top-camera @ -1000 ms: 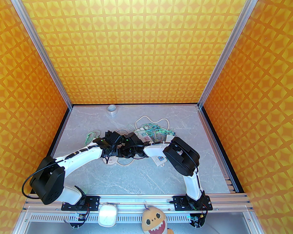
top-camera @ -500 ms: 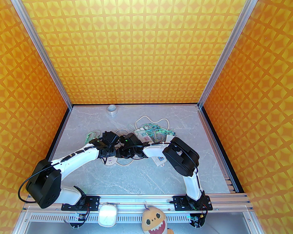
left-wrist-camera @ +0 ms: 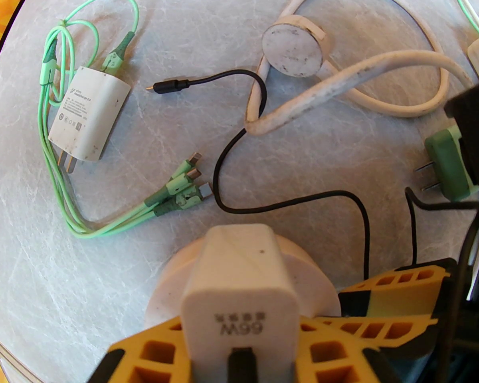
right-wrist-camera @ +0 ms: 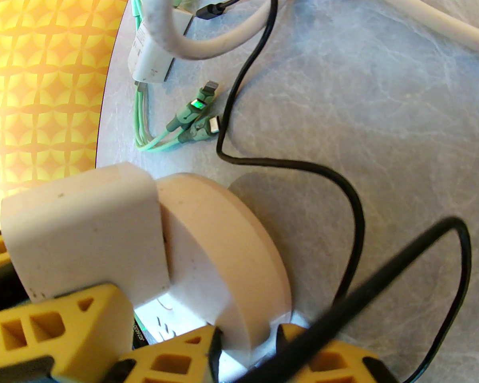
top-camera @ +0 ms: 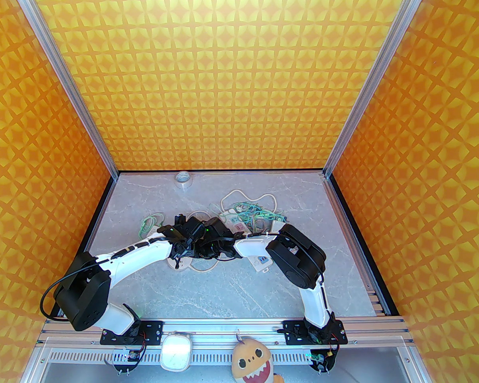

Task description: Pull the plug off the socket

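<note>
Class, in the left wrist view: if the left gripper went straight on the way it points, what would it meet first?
Probably the round white socket, right ahead of the white plug that the left gripper is shut on. Past it lies the black cable; depth there is unclear.

The plug (left-wrist-camera: pixel 239 289) is a white, round-cornered block marked 66W, with a black cable (left-wrist-camera: pixel 287 203) running from its rear port. Its front sits flush against the flat face of the socket (left-wrist-camera: pixel 315 281), a thick round white disc. The prongs are hidden, so it looks still seated. The left pincer (left-wrist-camera: pixel 239 357) clamps the plug's sides; the right pincer (right-wrist-camera: pixel 243 353) pinches the disc's rim.
</note>
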Tool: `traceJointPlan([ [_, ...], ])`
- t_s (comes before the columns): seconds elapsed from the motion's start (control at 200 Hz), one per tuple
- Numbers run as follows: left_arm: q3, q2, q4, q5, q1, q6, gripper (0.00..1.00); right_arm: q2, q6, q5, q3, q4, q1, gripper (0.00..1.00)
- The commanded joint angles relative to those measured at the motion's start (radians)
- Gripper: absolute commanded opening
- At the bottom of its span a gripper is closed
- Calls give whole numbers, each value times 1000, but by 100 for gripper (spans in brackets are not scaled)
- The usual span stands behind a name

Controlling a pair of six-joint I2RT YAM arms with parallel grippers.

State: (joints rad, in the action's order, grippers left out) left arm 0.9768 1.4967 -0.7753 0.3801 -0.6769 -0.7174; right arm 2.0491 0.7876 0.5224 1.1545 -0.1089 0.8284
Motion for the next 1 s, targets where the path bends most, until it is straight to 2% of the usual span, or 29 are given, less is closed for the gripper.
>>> traceJointPlan([
  [0.0,2,-107,80,-123,13,-22,8,77,-19,-147,-20,132,-5,30],
  [0.035,-7,-117,87,-143,53,-24,8,76,-19,-148,-20,131,-5,30],
  [0.17,-43,-151,118,-207,99,-29,8,75,-19,-150,-21,131,-3,30],
  [0.34,-49,-132,127,-210,103,-21,8,62,-18,-139,-25,118,-3,31],
  [0.63,-48,-65,180,-256,100,-20,7,-97,-25,-101,-139,-72,-18,35],
  [0.755,-41,-51,185,-256,100,-25,7,-116,-6,-83,-169,-130,-28,40],
  [0.92,-41,-38,189,-265,99,-27,7,-114,-16,-80,-170,-147,-31,53],
  [0.995,-44,-35,192,-264,99,-27,7,-106,-19,-88,-164,-148,-32,54],
])
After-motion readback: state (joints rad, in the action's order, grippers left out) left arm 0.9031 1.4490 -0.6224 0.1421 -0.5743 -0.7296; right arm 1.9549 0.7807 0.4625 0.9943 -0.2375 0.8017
